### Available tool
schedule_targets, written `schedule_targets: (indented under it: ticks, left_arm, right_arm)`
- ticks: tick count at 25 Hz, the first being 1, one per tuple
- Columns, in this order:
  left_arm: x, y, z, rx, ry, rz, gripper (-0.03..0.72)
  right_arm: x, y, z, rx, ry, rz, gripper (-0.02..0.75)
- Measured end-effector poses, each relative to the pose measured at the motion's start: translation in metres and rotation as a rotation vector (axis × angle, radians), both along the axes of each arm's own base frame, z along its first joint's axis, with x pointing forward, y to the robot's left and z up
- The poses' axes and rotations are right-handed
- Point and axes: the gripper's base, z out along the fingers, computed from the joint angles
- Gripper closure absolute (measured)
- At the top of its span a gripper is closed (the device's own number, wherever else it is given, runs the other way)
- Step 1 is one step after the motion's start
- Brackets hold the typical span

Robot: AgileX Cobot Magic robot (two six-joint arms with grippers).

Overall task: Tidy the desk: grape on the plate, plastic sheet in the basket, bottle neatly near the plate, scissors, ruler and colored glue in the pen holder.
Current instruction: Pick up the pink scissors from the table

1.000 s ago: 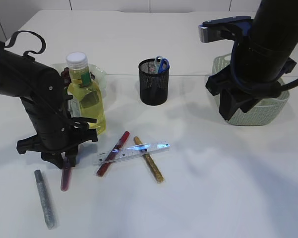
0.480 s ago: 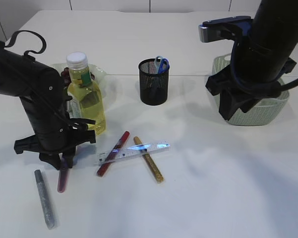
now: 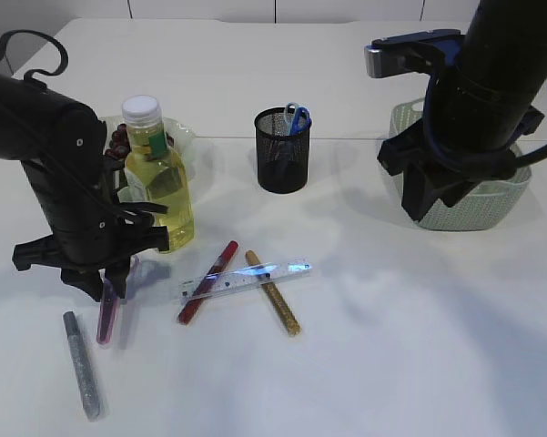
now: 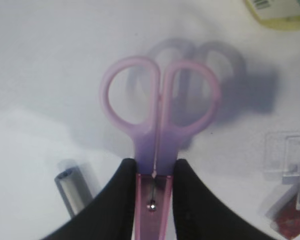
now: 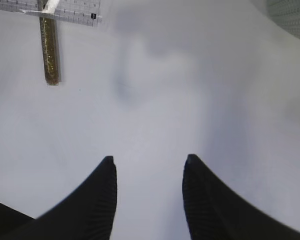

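A desk-like setup: white table (image 3: 391, 346), mesh pen holder (image 3: 281, 151), ruler (image 3: 246, 279)

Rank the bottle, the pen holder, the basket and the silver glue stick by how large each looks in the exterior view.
1. Basket, though the arm hides part of it.
2. Bottle.
3. Pen holder.
4. Silver glue stick.
The glue stick lies nearest the camera, yet looks smallest.

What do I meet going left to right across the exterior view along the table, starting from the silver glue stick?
Silver glue stick → pink scissors held in the left pincer → yellow bottle → pen holder → basket.
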Motion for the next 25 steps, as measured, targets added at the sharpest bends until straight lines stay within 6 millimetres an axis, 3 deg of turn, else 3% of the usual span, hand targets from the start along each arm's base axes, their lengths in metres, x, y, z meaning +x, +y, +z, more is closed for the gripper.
schedule_targets:
  ticks: [11, 25]
  left_arm:
    - [-0.010, 0.005, 0.042, -0.001, -0.030, -0.001, 0.532]
    - [-0.045, 0.021, 0.150, -0.071, -0.279, -0.130, 0.532]
  right_arm:
    - [0.000, 0.000, 0.000, 0.000, 0.000, 0.000, 0.383]
    - [0.000, 0.000, 0.000, 0.000, 0.000, 0.000, 0.383]
